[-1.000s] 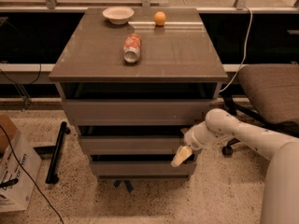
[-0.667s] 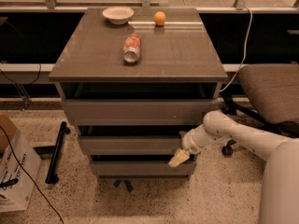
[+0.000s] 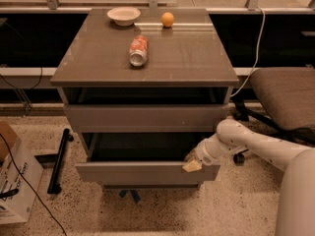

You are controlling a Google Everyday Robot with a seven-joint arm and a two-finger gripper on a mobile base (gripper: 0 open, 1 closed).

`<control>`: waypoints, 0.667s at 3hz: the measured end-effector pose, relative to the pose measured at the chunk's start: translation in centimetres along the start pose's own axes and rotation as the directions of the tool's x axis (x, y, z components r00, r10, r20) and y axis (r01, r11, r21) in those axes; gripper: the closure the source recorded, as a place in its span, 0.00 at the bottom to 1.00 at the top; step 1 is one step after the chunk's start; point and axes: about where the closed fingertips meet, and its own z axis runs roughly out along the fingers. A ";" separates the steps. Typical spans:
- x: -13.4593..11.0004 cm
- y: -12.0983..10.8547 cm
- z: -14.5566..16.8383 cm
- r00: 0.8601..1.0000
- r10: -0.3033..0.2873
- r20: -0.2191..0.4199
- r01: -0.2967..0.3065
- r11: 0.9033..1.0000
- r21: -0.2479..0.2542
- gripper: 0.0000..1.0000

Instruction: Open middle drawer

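Since a second ago, the middle drawer (image 3: 147,172) has slid out toward the camera, and its dark interior now shows behind the flat front. It sits pulled forward from the cabinet, below the uppermost drawer (image 3: 145,118), and hides what lies under it. Its long axis runs left to right across the view, with the front facing the camera.

The gripper (image 3: 193,165) rests against the top edge of that front, near its right end, its tan tip touching the panel; whether it is open or closed I cannot tell. The white arm (image 3: 246,141) reaches in from the right.

On the cabinet top (image 3: 187,58) a soda can (image 3: 139,50) lies on its side near the middle, with a white bowl (image 3: 123,15) and an orange (image 3: 168,19) at the back edge. Speckled floor (image 3: 236,205) lies in front of the drawer. An office chair (image 3: 288,95) stands to the right behind the arm, a black bar (image 3: 59,159) lies just left of the cabinet, and a cardboard box (image 3: 12,191) sits farther left.
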 end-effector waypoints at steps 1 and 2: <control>0.0 0.0 0.0 1.000 0.000 0.000 0.000 1.000 0.000 1.00; 0.0 0.0 0.0 1.000 0.000 0.000 0.000 1.000 -0.001 0.00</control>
